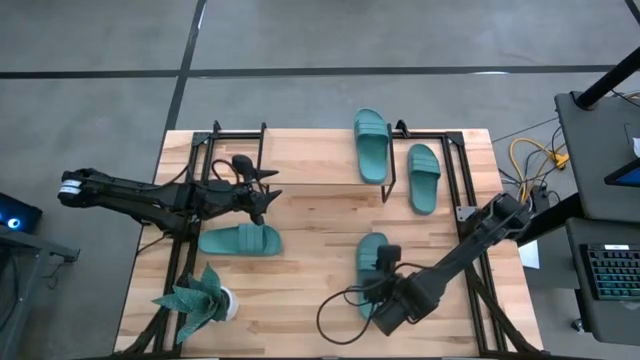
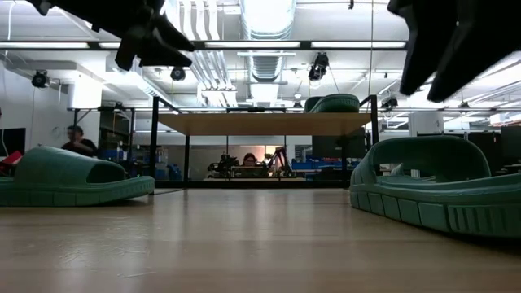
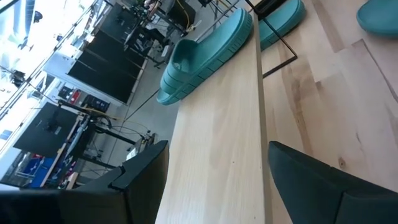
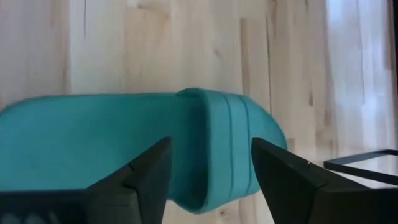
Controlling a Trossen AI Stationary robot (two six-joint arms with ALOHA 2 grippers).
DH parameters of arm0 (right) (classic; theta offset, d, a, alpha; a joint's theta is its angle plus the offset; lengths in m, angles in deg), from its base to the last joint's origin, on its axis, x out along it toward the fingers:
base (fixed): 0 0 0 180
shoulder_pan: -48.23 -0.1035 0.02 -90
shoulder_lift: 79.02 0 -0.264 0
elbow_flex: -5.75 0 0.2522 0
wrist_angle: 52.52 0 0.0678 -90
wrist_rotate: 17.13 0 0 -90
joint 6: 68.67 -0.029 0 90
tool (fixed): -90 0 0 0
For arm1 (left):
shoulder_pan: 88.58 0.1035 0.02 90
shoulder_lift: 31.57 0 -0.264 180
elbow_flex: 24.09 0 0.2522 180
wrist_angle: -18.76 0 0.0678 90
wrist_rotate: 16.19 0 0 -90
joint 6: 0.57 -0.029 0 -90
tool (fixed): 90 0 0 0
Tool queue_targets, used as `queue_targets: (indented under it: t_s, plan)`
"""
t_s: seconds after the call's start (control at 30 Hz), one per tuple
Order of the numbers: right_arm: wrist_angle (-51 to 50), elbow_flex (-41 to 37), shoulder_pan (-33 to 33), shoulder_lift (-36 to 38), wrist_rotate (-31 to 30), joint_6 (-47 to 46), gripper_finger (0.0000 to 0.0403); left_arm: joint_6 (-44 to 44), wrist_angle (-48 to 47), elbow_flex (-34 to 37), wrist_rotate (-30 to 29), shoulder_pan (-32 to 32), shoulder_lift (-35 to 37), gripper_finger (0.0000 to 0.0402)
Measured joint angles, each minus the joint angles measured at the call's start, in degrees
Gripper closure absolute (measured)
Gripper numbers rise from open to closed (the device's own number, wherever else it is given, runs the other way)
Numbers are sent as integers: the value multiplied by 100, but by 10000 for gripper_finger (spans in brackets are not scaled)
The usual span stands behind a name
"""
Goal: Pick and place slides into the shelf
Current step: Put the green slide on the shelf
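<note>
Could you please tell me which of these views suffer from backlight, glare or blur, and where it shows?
Low view: bright ceiling lights backlight the scene, so both arms read as black shapes and the shelf looks dark underneath. Left wrist view: the room beyond the shelf top is washed out at one corner. Right wrist view: the close slide is soft, and glare bleaches the table. High view: evenly lit.

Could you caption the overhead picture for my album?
Right gripper hovers open over one slide; another lies on the shelf.

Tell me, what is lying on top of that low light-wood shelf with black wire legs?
On the shelf lies one teal-green rubber slide sandal, near its right end. A second sandal lies just beyond that end, on the table. The space under the board is hidden from above.
</note>
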Motion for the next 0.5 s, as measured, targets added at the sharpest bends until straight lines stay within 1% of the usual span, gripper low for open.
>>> queue_targets:
  t_s: [0.3, 0.5]
  plan:
    - [-55, -6, 34, -445, -20, 102, 191, 12, -122, 2, -19, 0, 1, 145]
    - [-196, -11, 79, -676, -454, 121, 191, 14, -121, 2, -17, 0, -1, 145]
